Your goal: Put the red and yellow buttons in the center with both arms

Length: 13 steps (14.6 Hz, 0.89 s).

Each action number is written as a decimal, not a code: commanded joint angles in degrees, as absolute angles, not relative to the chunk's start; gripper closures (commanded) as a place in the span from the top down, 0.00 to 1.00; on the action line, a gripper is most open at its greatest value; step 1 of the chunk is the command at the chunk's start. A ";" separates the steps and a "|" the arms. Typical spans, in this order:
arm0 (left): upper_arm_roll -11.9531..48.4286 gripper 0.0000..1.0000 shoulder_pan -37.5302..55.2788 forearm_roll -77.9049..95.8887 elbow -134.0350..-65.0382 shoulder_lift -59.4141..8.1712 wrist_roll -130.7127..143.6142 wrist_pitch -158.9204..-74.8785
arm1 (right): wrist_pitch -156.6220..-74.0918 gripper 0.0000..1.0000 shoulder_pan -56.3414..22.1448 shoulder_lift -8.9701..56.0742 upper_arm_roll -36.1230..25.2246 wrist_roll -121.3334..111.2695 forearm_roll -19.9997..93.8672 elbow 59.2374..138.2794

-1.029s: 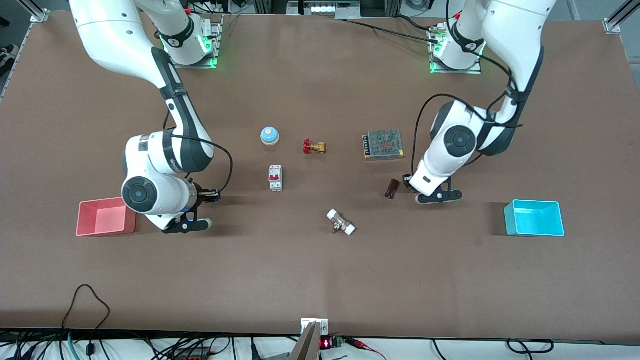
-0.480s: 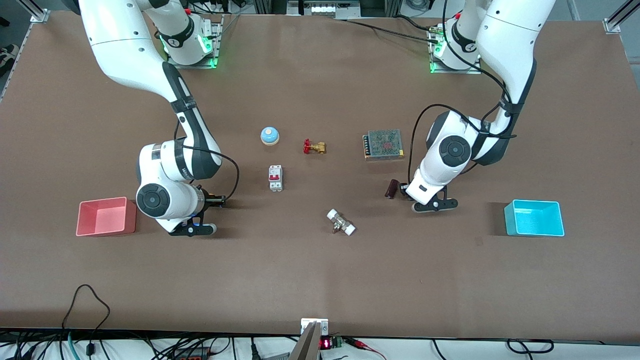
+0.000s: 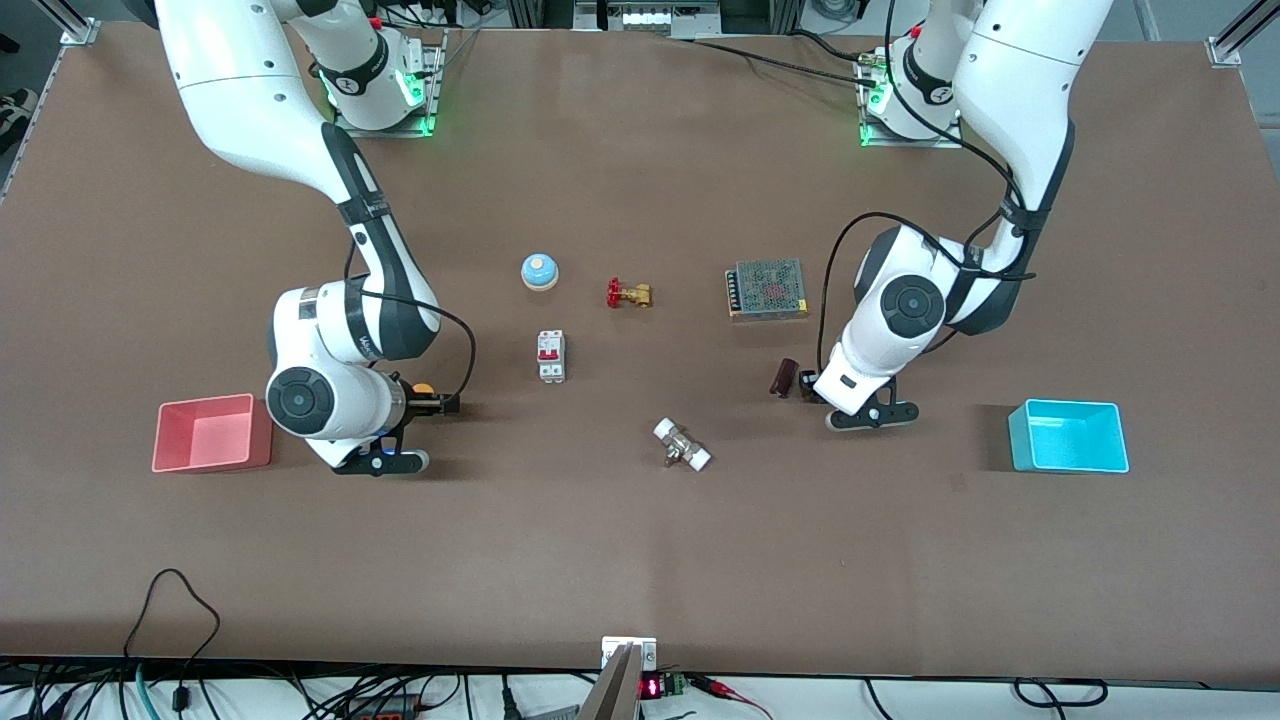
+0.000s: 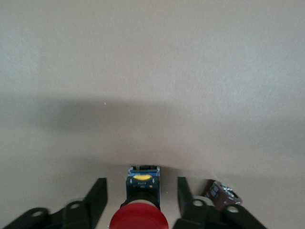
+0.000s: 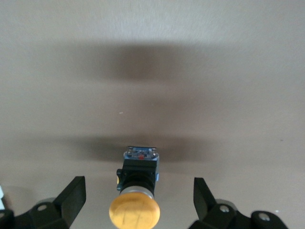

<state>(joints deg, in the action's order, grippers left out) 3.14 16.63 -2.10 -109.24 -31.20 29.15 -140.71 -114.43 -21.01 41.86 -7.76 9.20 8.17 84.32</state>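
Right gripper (image 5: 136, 200) low over the table (image 3: 640, 560), beside the pink bin (image 3: 210, 432), fingers spread wide apart. Yellow button (image 5: 135, 191) lying on the table between those fingers, not squeezed. Left gripper (image 4: 142, 200) low toward the blue bin (image 3: 1068, 435), open too. Red button (image 4: 139, 210) lying between its fingers, loose, a small dark cylinder (image 4: 220, 194) just beside it.

Matt brown desk (image 3: 640, 560), smooth, faint sheen. Red button (image 4: 138, 220): glossy plastic cap, black plastic body. Yellow button (image 5: 134, 212): satin plastic cap, faintly scuffed. Valve (image 3: 628, 294): brass-look metal. Power supply (image 3: 767, 289): perforated metal casing. Pink bin (image 3: 212, 432), cyan bin (image 3: 1067, 435): smooth plastic. Both grippers' fingers (image 4: 95, 198) (image 5: 72, 195): matt black.
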 commanded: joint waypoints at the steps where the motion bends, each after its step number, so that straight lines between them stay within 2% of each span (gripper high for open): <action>1: 2.73 1.00 16.35 -3.08 -101.10 -31.55 29.36 -131.08 | -113.21 1.00 -20.57 37.02 -8.17 9.58 8.88 84.90; 6: 2.99 1.00 12.23 -2.38 -89.05 -31.03 25.25 -115.69 | -106.36 1.00 -20.74 28.67 -10.63 17.14 8.00 84.81; 10: 3.52 1.00 6.16 -2.02 -86.84 -28.05 15.49 -108.04 | -100.21 1.00 -20.65 21.20 -14.31 16.00 7.82 84.81; 13: 3.51 1.00 2.74 0.00 -85.87 -25.15 8.11 -101.62 | -97.13 1.00 -20.57 18.90 -18.09 10.31 7.91 83.24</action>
<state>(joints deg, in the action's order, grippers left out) 2.74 5.02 -1.41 -86.24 -27.87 13.11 -106.10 -99.04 -20.52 20.59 -16.19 13.80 8.05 83.27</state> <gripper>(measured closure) 0.000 0.000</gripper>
